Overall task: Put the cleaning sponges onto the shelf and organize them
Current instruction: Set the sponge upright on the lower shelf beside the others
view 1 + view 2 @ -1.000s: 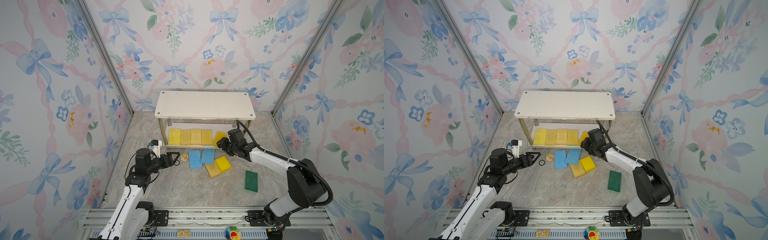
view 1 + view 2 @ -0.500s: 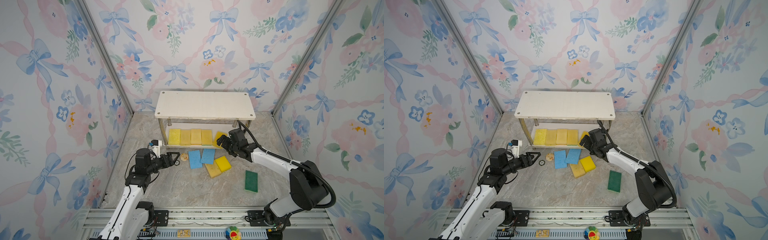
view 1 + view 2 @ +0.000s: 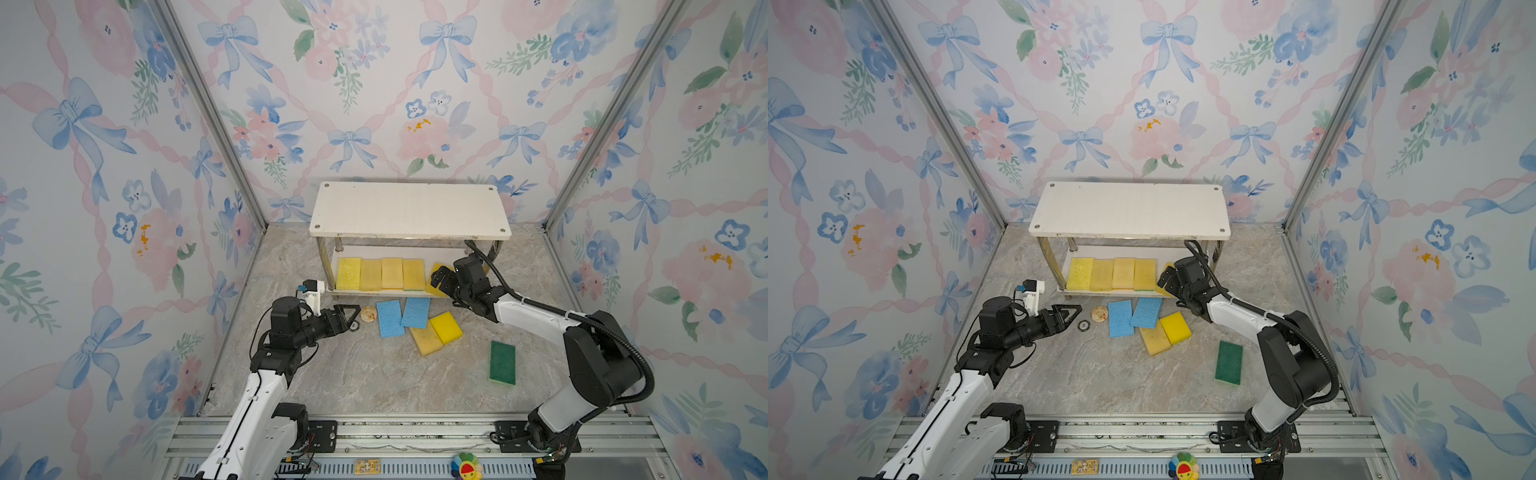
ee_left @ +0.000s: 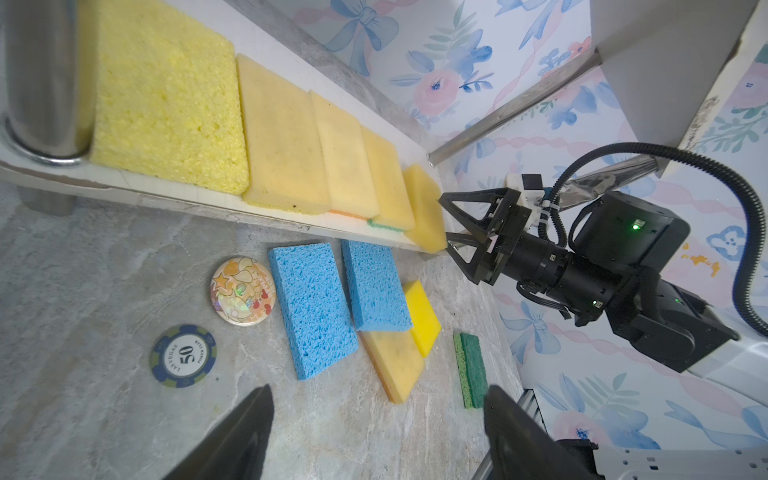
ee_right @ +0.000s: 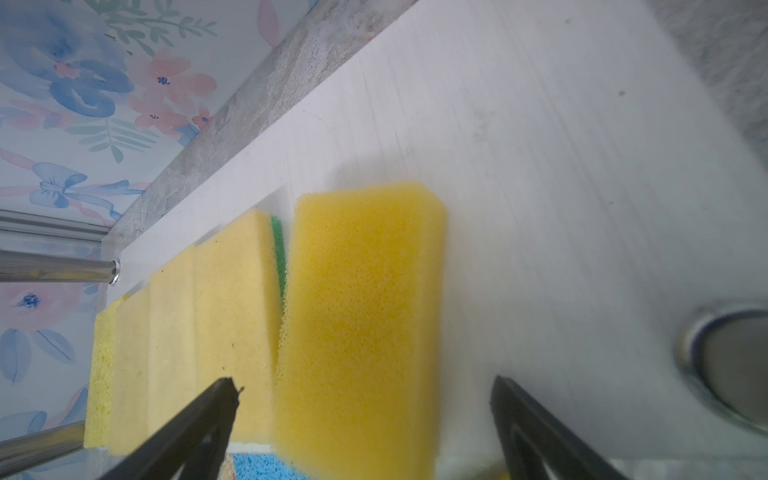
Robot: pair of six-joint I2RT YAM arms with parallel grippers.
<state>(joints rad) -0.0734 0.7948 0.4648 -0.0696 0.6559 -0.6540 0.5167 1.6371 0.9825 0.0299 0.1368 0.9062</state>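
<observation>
Right gripper sits at the front of the shelf, level with its lower board. Its jaws are spread wide. From the right wrist camera I see a clear gap between each finger and the yellow sponge lying between them, so it grips nothing. That sponge rests on the lower board as the fifth in a row, touching its neighbour and turned slightly askew. In the left wrist view its near end pokes out over the board's front edge. Four more yellow sponges lie flat side by side on the same board, running toward the left corner post.

My left gripper hangs over the stone floor in front of the shelf's left end, jaws well apart and empty. A poker chip lies just beside its tip, and a round badge is next to that.

Five sponges are on the floor. A blue sponge lies just beside a second blue sponge, which overlaps an orange-yellow sponge. A bright yellow sponge touches that one too. The green sponge lies apart from the pile, nearer the right arm.
</observation>
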